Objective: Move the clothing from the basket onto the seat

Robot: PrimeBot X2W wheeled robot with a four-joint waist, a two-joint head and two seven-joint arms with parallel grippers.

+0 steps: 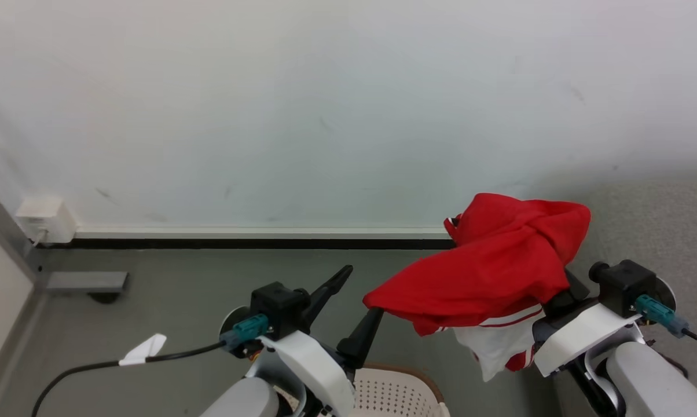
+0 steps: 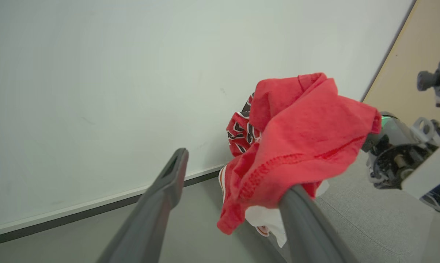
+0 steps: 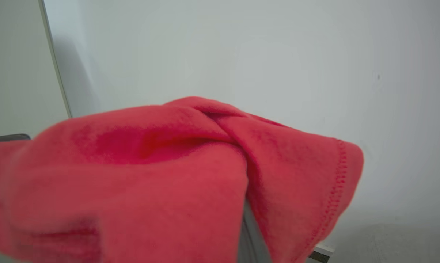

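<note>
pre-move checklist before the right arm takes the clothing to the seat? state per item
1. Left gripper open: ok.
2. Left fingers free of clothing: not ok, hem lies on one.
3. Right gripper shut on clothing: ok.
4. Clothing lifted out of basket: ok.
5. Clothing above seat: not yet.

**Red stands out against pale walls**

We see the clothing (image 1: 499, 260) in bright red, with a white panel and red-and-white striped trim beneath. Its black-and-white print (image 2: 242, 128) shows in the left wrist view. The basket (image 1: 395, 397) is cream-white, dotted with small holes and rimmed in brown. The seat (image 1: 661, 226) is woven grey, the wall (image 1: 267, 116) off-white and the floor (image 1: 198, 301) grey-green.
</note>
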